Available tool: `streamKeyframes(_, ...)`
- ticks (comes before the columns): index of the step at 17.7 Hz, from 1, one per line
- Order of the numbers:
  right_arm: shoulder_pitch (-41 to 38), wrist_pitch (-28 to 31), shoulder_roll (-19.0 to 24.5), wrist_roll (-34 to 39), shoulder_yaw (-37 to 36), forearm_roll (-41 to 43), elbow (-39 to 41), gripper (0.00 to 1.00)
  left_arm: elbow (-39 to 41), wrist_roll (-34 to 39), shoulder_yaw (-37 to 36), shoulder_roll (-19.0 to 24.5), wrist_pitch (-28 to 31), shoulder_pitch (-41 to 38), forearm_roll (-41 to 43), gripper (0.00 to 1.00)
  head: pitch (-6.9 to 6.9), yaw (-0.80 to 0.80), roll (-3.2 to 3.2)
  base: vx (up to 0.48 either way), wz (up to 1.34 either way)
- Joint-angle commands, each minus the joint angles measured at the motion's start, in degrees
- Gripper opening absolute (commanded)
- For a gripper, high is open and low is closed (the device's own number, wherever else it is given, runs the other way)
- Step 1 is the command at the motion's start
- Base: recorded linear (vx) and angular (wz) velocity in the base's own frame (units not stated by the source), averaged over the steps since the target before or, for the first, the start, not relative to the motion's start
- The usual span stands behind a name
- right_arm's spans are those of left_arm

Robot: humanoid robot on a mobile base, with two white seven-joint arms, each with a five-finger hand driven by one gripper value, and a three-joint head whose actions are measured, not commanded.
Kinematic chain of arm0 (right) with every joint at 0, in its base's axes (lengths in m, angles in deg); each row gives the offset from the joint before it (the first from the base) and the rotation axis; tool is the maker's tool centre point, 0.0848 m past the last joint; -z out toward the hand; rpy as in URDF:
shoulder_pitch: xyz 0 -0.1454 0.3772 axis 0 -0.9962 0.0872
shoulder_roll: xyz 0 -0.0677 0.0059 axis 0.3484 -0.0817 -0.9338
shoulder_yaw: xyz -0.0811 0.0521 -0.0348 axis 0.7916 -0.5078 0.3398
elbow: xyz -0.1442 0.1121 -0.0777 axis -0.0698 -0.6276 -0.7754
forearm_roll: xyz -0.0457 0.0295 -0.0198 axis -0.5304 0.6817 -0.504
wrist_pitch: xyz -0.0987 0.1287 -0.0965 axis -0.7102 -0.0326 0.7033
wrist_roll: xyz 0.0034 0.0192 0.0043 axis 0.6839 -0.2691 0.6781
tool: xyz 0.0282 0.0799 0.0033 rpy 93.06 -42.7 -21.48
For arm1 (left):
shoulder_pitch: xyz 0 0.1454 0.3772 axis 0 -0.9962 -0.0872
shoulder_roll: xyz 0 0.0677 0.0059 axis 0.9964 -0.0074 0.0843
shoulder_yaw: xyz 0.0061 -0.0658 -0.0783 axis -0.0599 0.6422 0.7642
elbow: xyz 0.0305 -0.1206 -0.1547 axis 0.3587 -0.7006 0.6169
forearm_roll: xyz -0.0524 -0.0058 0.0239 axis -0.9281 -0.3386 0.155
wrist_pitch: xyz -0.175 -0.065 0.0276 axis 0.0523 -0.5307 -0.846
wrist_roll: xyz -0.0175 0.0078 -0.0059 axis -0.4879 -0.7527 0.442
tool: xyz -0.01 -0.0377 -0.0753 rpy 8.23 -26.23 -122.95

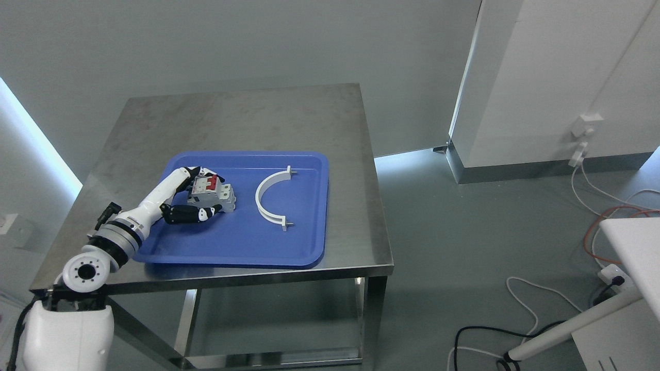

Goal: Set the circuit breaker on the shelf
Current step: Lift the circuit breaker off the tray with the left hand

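From your head camera, you see a shiny metal worktop (289,118) with a blue tray (304,242) lying on it, close to the front edge. Your left arm comes in from the lower left, over the front left corner of the worktop. Your left hand (188,198) is on the left side of the tray. Its fingers (193,215) are curled around the circuit breaker (211,193), one on the far side and the dark ones on the near side, so the hand has hold of it. The circuit breaker is grey with red switches on top. You cannot tell if it sits on the tray or is lifted a little. A white curved clip (268,198) lies in the middle of the tray, just beside the circuit breaker but not touching it. On the floor at the right lie some cables (608,206).
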Motion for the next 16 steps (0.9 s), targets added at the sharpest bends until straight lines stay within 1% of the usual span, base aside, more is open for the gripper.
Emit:
streamKeyframes(1, 0.0, 0.16, -1.0, -0.06, 1.14, -0.01, 0.0, 1.0, 0.53, 0.69, 15.93, -10.92, -5.35, 4.24, -0.47, 0.14, 0.0, 0.0, 0.0, 0.0, 0.0)
streamKeyframes(2, 0.0, 0.24, -1.0, -0.06, 1.14, -0.01, 0.0, 1.0, 1.75, 0.95, 19.19, -10.92, -7.2, 4.51, -1.17, 0.15, 0.0, 0.0, 0.0, -0.003, 0.02)
streamKeyframes(3, 0.0, 0.24, -1.0, 0.03, 1.14, -0.01, 0.0, 1.0, 2.72, 2.78, 20.27, -10.92, -7.92, 4.43, -4.48, 0.16, 0.0, 0.0, 0.0, -0.003, 0.02)
streamKeyframes(5, 0.0, 0.24, -1.0, -0.06, 1.14, -0.01, 0.0, 1.0, 3.17, 11.19, 21.15, -10.92, -8.45, 3.82, -14.66, 0.16, 0.0, 0.0, 0.0, 0.003, -0.02)
streamKeyframes(6, 0.0, 0.24, -1.0, 0.03, 1.14, -0.01, 0.0, 1.0, 3.43, 17.41, 20.9, -10.92, -10.28, 3.2, -18.97, 0.17, 0.0, 0.0, 0.0, -0.01, -0.02)
streamKeyframes(8, 0.0, 0.24, -1.0, -0.06, 1.14, -0.01, 0.0, 1.0, 3.61, 27.0, 19.59, -10.92, -16.94, 1.19, -19.9, 0.19, 0.0, 0.0, 0.0, -0.017, -0.03)
streamKeyframes(9, 0.0, 0.24, -1.0, -0.06, 1.14, -0.01, 0.0, 1.0, 5.09, 31.41, 18.53, -10.92, -18.45, -1.0, -19.98, 0.19, 0.0, 0.0, 0.0, -0.023, -0.04)
streamKeyframes(10, 0.0, 0.24, -1.0, -0.06, 1.14, -0.01, 0.0, 1.0, 7.28, 34.41, 17.22, -10.92, -18.38, -3.11, -19.98, 0.19, 0.0, 0.0, 0.0, -0.039, -0.13)
streamKeyframes(11, 0.0, 0.24, -1.0, 0.03, 1.14, -0.01, 0.0, 1.0, 9.65, 36.61, 15.11, -10.92, -18.38, -6.09, -20.07, 0.19, 0.0, 0.0, 0.0, -0.039, -0.13)
streamKeyframes(13, 0.0, 0.24, -1.0, 0.03, 1.14, -0.01, 0.0, 1.0, 13.52, 36.9, 12.9, -10.92, -18.56, -9.88, -20.07, 0.19, 0.0, 0.0, 0.0, -0.064, -0.17)
streamKeyframes(16, 0.0, 0.24, -1.0, -0.06, 1.14, -0.01, 0.0, 1.0, 14.51, 36.99, 13.33, -10.92, -18.12, -10.95, -20.42, 0.18, 0.0, 0.0, 0.0, -0.149, -0.36)
